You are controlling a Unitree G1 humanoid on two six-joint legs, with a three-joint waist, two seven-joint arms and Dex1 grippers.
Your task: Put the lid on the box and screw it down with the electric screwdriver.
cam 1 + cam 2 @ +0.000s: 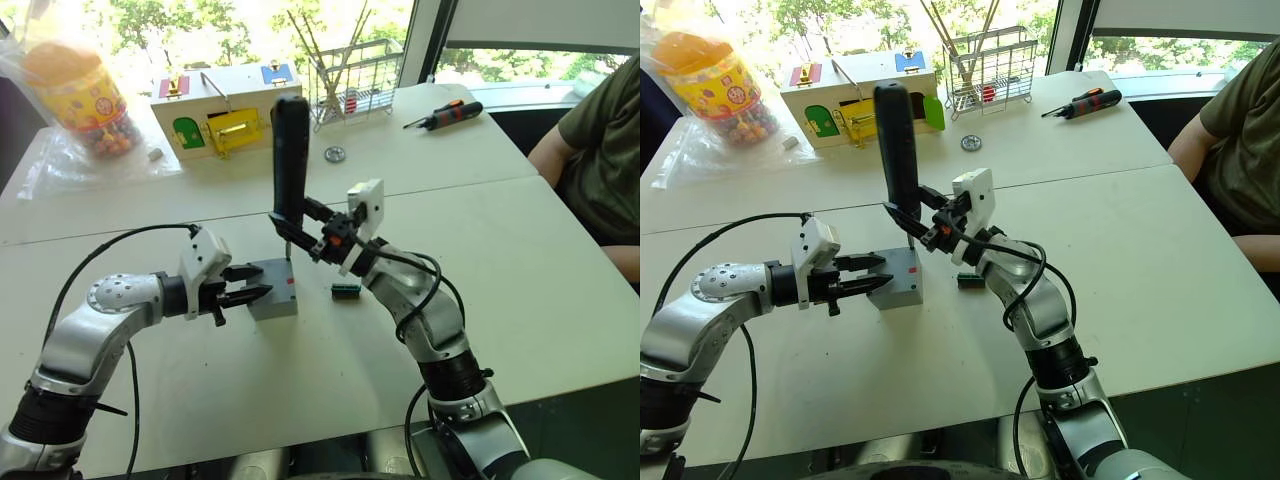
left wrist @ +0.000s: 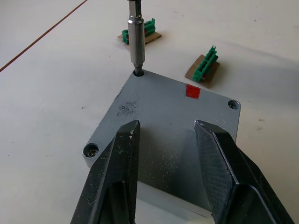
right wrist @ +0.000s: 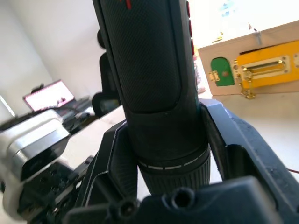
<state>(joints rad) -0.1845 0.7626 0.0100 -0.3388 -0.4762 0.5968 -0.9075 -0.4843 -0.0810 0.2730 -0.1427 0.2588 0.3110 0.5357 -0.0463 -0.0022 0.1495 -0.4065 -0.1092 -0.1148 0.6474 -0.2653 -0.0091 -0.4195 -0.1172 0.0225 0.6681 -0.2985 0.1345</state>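
The flat grey plastic lid (image 2: 173,121) sat on the small grey box (image 1: 276,300), the left gripper's (image 2: 168,158) parted fingers over its top. The thick black electric screwdriver (image 1: 290,160), clamped in the right gripper (image 1: 318,228), was seated in a corner hole; driving was judged next.

the white table (image 1: 520,300) carried the grey box (image 1: 274,290) near its middle, a green connector (image 1: 346,289) just beside it, and further back a wooden house-shaped box (image 1: 222,107), a wire rack (image 1: 355,80), a hand screwdriver (image 1: 446,115), a washer (image 1: 334,153) and a bagged jar (image 1: 82,95)
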